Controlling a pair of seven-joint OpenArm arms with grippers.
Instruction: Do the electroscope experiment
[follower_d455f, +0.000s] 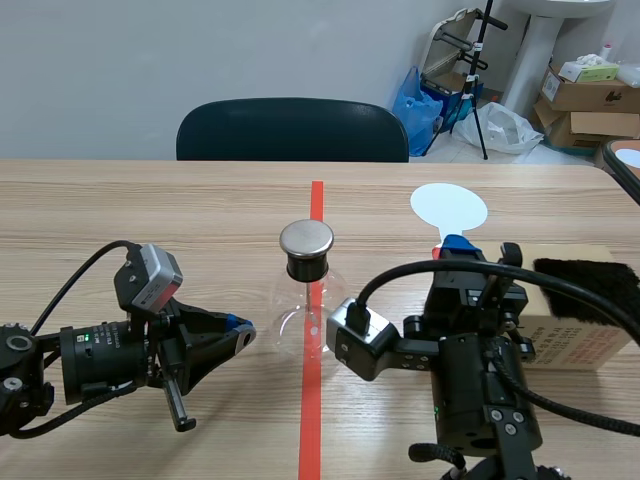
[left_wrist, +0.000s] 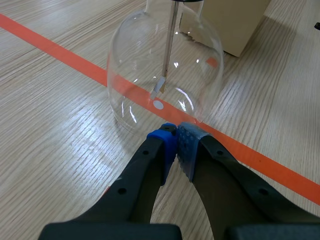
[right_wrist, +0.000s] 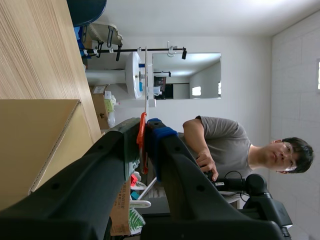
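Wooden table (follower_d455f: 150, 220) holds the flask (follower_d455f: 305, 315); right gripper (follower_d455f: 460, 244) clamps the white paddle (follower_d455f: 449, 208) at its 2 o'clock; left gripper (left_wrist: 177, 142) closed, empty. Touching the cap (follower_d455f: 306, 238) likely remains.

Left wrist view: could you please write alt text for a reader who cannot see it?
A clear glass flask stands on an orange-red tape line on a wooden table, a thin metal rod hanging inside it. The left gripper, jaws shut on nothing, sits close to its base; a cardboard box stands behind the flask.
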